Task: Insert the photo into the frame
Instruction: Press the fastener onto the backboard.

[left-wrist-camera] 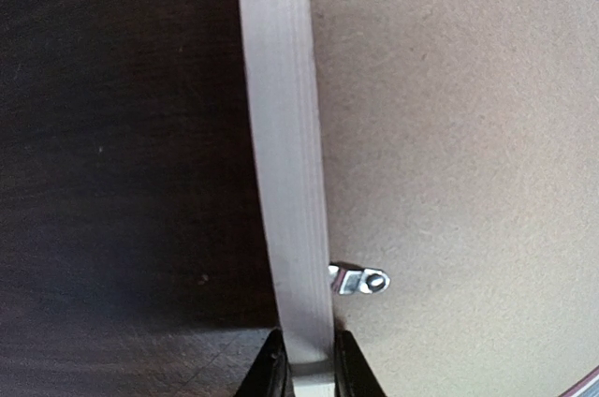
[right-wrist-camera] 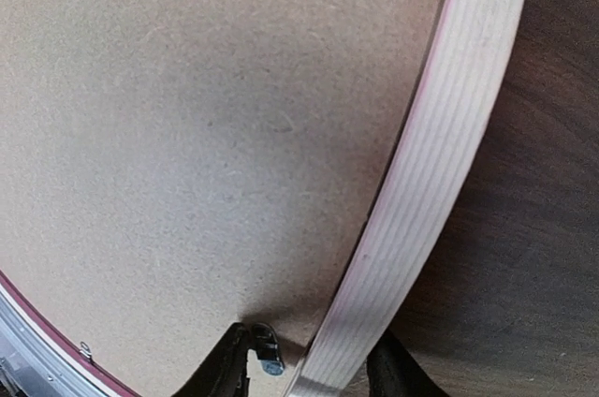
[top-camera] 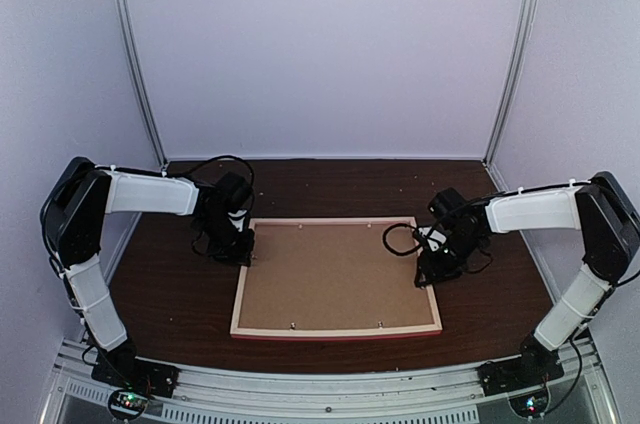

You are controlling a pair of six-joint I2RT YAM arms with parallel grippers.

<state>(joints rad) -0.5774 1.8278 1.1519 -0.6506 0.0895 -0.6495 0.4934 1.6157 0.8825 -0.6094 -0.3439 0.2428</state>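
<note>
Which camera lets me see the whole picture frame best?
The top camera: the whole frame shows, lying flat on the table. The left wrist camera sees only a strip of frame; the right wrist camera, another strip.

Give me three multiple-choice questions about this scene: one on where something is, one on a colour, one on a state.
1. Where does the left gripper grip the frame? A: near rail. B: left rail. C: far rail.
2. What colour is the backing board? A: white. B: blue. C: brown.
3. How does the frame lie? A: flat, back up. B: propped upright. C: flat, glass side up.
Answers: B, its fingers pinch the pale rail bordering the dark table on the left; C, plain brown board fills the frame; A, the pale wood back and a metal tab face the camera.
</note>
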